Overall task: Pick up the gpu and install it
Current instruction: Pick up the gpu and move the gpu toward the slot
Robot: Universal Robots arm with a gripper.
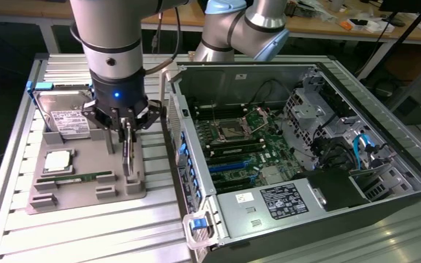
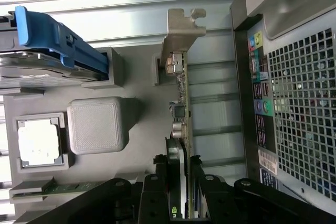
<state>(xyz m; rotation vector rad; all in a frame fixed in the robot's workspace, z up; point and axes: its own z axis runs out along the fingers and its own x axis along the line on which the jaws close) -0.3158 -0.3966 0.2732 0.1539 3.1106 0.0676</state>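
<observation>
Two fingers of my gripper [image 1: 126, 143] are closed on the gpu [image 2: 181, 93], a thin flat black rectangular expansion card with a silver metal end bracket [image 2: 181, 30]. I pinch it across its thin faces. The card hangs on edge just above a slot of the grey plastic parts tray [image 1: 86, 193], just beside the open black-and-silver computer case [image 1: 177, 137].

Its long axis runs along the tray, roughly parallel to the case's perforated rear wall [image 2: 304, 103]. The bracket end points toward the end of the tray where the silver hard drive in a blue carrier [image 1: 68, 118] sits.

My grip looks to sit away from the bracket, so I judge the heavier end could sag and twist the card between my pads. A tilted card might snag on the tray's slot, or its bracket might knock the case wall.
</observation>
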